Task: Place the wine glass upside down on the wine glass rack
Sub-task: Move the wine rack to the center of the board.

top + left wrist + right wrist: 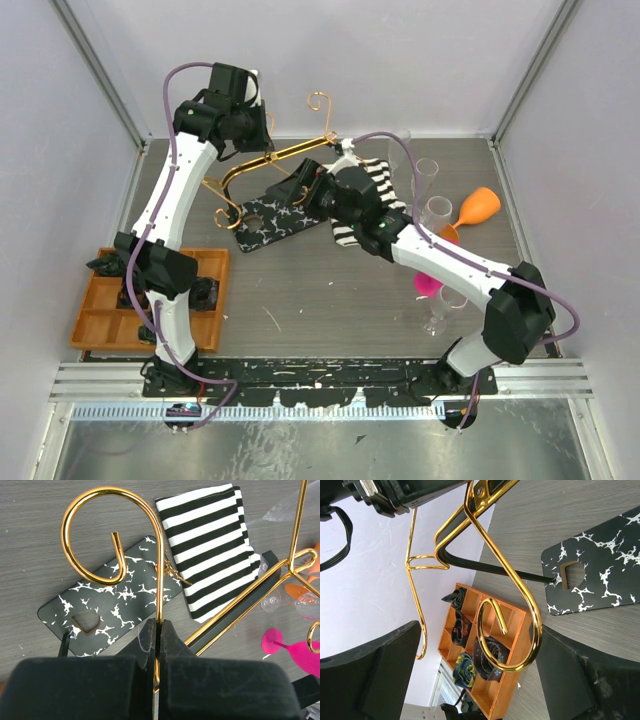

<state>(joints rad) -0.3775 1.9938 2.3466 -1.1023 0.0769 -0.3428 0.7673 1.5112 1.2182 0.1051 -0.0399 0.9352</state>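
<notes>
Left gripper [158, 635] is clamped tight on the gold rack [107, 489] wire, its post still joined to the base [115, 605]. Right gripper [479, 670] has its jaws wide apart around a scroll hook [538, 630]. Wine glasses [437, 212] crowd the top view's right side, unheld. They look thin, slick and breakable, best taken by a stem [458, 226]. Wall [570, 150] is close there; bare table [330, 300] lies lower centre.

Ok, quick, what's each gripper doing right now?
Left gripper: closed, clamped on the gold wire of the wine glass rack.
Right gripper: open, holding nothing; one gold hook of the rack hangs in the gap.
</notes>
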